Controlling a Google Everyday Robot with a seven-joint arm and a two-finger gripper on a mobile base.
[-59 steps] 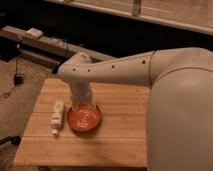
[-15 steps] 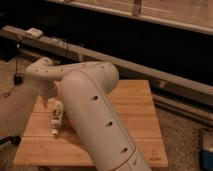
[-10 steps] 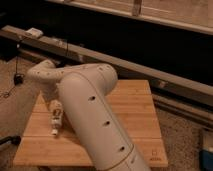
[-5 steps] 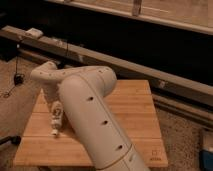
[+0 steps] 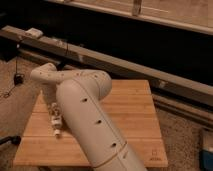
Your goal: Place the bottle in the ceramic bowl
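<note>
- Bottle [image 5: 56, 125] lies on the left part of the wooden surface [image 5: 131, 106], lengthwise toward the front edge, with its narrow tip pointing forward.
- End effector [image 5: 53, 110] sits low over the bottle's rear end, at or touching it; whether it is grasping the bottle or released cannot be told.
- The thick white arm [image 5: 86, 117] rises from the lower foreground, bends above the surface's left rear corner and drops to the end effector, covering the surface's middle.
</note>
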